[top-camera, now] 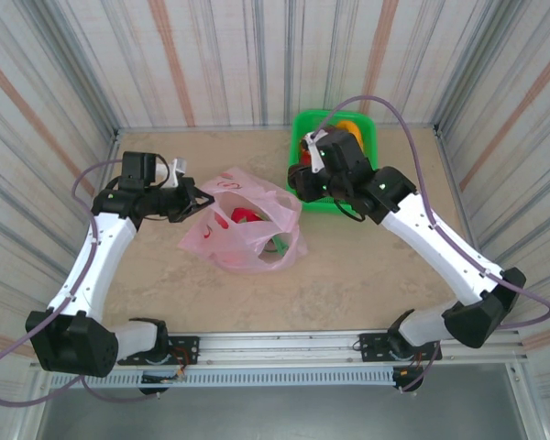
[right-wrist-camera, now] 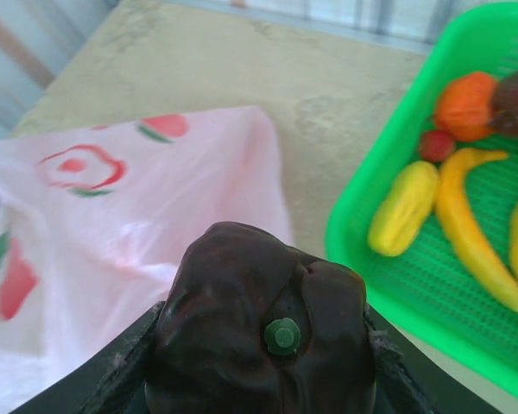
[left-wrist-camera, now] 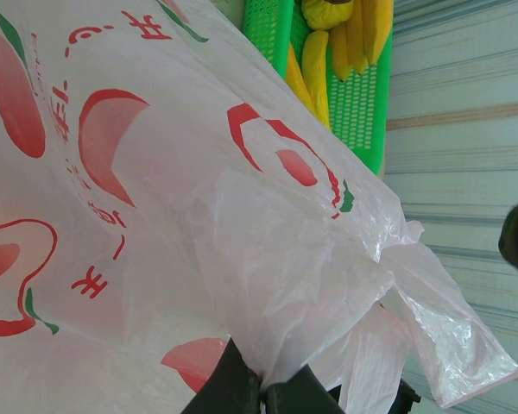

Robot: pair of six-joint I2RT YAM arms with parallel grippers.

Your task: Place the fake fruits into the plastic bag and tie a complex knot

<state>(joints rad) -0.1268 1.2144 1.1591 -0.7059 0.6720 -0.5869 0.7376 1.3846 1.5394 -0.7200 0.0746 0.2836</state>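
The left gripper point(top-camera: 181, 205) is pinched tight on a fold of the plastic bag point(top-camera: 247, 225) at its left edge. In the left wrist view its 2 fingers point(left-wrist-camera: 233, 388) meet with pink film bunched between them.

The right gripper point(top-camera: 304, 180) clamps a dark maroon fruit point(right-wrist-camera: 261, 332) between its 2 fingers. It sits at the left rim of the green basket point(top-camera: 371, 128), just beside the bag's right edge.

The bag lies mid-table, with a red piece point(top-camera: 247, 217) and a green piece point(top-camera: 280, 244) showing through the film. Bananas point(right-wrist-camera: 470, 233) and an orange piece point(right-wrist-camera: 466, 103) lie in the basket.

Bare table point(top-camera: 367, 275) stays open on the near side of bag and basket. The back wall stands close behind the basket.
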